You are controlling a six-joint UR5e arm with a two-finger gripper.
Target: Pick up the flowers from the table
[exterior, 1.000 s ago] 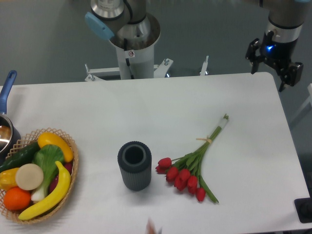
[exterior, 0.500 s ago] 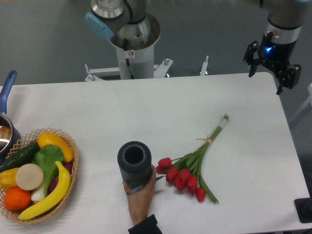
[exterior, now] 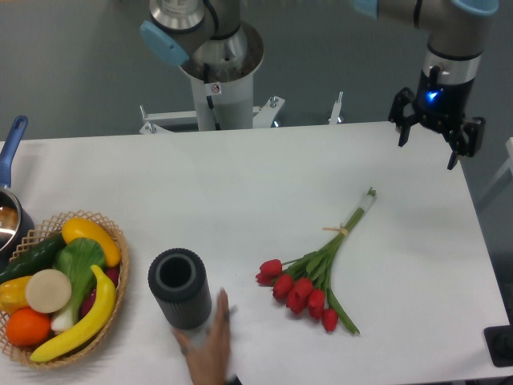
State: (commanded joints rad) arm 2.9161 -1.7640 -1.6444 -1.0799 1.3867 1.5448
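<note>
The flowers, a bunch of red tulip buds on long green stems tied with a tan band, lie flat on the white table right of centre, buds toward the front, stems pointing back right. My gripper hangs open and empty over the table's back right corner, well above and behind the stem ends.
A dark grey ribbed cylinder vase stands left of the flowers, with a person's hand touching it from the front edge. A wicker basket of fruit and vegetables sits at the front left. A pot with a blue handle is at the left edge.
A hand has pushed the vase leftward, away from the tulips. My gripper has moved a little left and down over the back right corner.
</note>
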